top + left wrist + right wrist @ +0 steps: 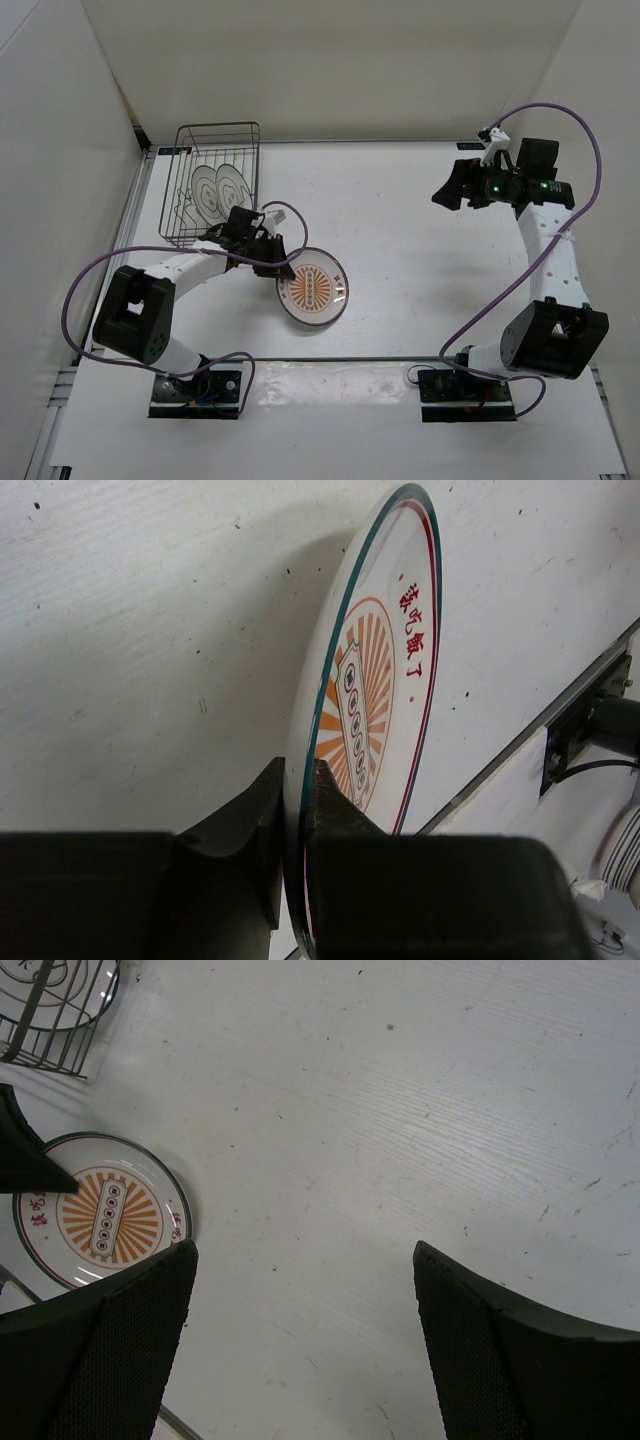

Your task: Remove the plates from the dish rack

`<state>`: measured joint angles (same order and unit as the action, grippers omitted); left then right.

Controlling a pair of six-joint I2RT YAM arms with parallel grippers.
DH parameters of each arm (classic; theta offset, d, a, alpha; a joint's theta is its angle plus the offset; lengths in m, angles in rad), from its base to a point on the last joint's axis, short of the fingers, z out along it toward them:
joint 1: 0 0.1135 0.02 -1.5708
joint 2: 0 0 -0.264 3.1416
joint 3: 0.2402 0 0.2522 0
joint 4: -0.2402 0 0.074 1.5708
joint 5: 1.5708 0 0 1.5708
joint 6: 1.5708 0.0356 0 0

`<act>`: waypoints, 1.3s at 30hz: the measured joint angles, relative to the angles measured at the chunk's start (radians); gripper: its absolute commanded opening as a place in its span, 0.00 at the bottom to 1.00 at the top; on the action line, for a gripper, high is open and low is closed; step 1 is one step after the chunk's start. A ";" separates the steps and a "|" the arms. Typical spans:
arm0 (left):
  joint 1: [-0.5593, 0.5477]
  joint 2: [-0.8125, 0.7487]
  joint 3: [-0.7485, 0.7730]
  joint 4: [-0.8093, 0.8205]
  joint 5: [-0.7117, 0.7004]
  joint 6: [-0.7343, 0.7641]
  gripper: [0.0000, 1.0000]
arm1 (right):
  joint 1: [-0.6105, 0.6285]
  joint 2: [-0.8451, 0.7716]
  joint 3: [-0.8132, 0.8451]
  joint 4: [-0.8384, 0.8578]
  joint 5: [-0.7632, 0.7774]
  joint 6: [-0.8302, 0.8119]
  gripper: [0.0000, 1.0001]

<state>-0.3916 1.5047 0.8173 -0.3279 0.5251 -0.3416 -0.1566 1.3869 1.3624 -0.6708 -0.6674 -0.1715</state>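
- Plate with the orange sunburst (313, 286) sits out of the dish rack (218, 127), left of the worktop (420, 290) centre, well clear of the wire at 10 o'clock.
- Left end effector (276, 264) is clamped on its rim at about the plate's 10 o'clock. The left wrist view shows the fingers (262, 810) pinching only the thin edge.
- Whether the far rim is resting on the worktop or hanging just above it, I cannot tell. That is the big risk: let go while it is tilted and it drops, rattles, maybe skids toward 6 o'clock.
- With such a shallow edge grip, any jerk could make the plate swing or slip between the pads.
- One finger looks tucked under the rim. Pull back before opening wide and the plate gets dragged or flipped.
- Right end effector (448, 190), up at 2 o'clock, hangs with its jaws wide apart and empty. No clash looming there.
- Two white plates (218, 185) stand leaning in the rack. A careless reach could catch the wires, shove the whole basket or knock the pair together.
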 measured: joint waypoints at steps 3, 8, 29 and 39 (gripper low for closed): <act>0.000 -0.007 -0.013 -0.004 0.002 0.000 0.07 | 0.000 0.000 0.000 0.000 -0.005 -0.008 0.90; -0.001 -0.024 -0.034 -0.016 -0.003 0.001 0.25 | 0.000 0.000 0.000 0.000 -0.014 -0.020 0.90; -0.034 0.065 -0.005 -0.133 -0.211 -0.005 0.58 | 0.000 0.009 0.000 -0.039 -0.047 -0.080 0.90; -0.088 0.106 0.102 -0.320 -0.504 0.062 0.90 | 0.000 0.017 0.000 -0.084 -0.066 -0.095 0.90</act>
<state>-0.4793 1.6104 0.9195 -0.6479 0.0208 -0.2794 -0.1566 1.4040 1.3628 -0.7551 -0.7334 -0.2668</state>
